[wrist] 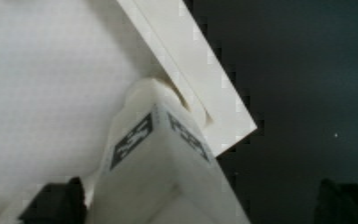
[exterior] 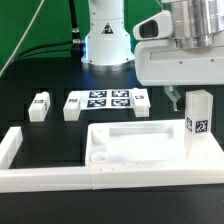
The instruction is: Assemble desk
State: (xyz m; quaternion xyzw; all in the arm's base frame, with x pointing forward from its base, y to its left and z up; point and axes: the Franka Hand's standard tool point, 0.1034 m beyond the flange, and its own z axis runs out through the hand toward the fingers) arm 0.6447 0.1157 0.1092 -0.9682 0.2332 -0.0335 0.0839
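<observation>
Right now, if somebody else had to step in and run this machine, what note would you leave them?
Hand: open, fingers on either side of the upright leg, not gripping it.
Tabletop: lies rim up on the table, beside the border frame.
Done: the upright leg stands at the tabletop's near corner on the exterior view's right; I cannot tell if it is fully seated.
Left: two loose legs lie to the exterior view's left of the marker board and one to its right; the other corners look bare.

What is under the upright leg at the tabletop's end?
The leg stands on the tabletop's corner, at the exterior view's right. Its own base covers the contact spot, so whether it is fully seated there cannot be seen.
</observation>
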